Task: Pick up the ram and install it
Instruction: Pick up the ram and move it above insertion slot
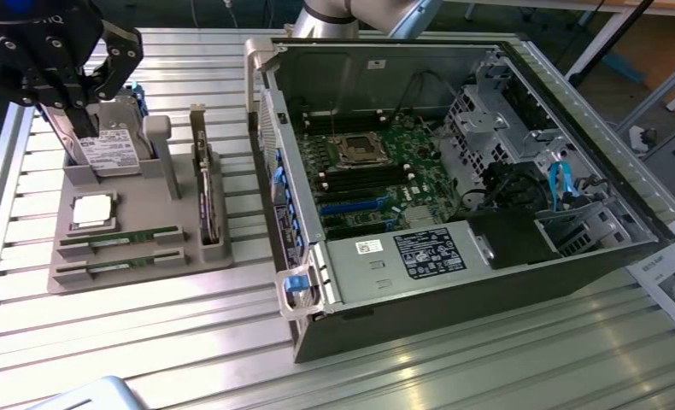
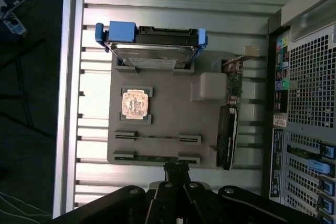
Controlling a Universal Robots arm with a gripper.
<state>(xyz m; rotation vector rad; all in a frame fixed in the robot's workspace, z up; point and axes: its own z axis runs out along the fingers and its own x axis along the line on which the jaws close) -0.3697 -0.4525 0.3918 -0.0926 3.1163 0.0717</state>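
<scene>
My gripper (image 1: 84,135) (image 2: 176,167) is clenched on nothing, its fingers pressed together, and it hangs high above the grey tray (image 1: 132,278) (image 2: 205,145). I judge the job barely begun. The inner ram stick (image 1: 121,237) (image 2: 157,138) sits in its slot just beside the tray's square silver chip (image 1: 94,210) (image 2: 135,103). The outer ram stick (image 1: 119,266) (image 2: 157,157) sits in the slot along the tray's edge, at the far end from the hard drive (image 1: 112,149) (image 2: 152,51). Neither is lifted, so grasping, carrying and seating all remain, in the open computer case (image 1: 452,295) (image 2: 310,77) beside the tray. Each stick is a long, thin green strip, sunk low between grey end blocks.
</scene>
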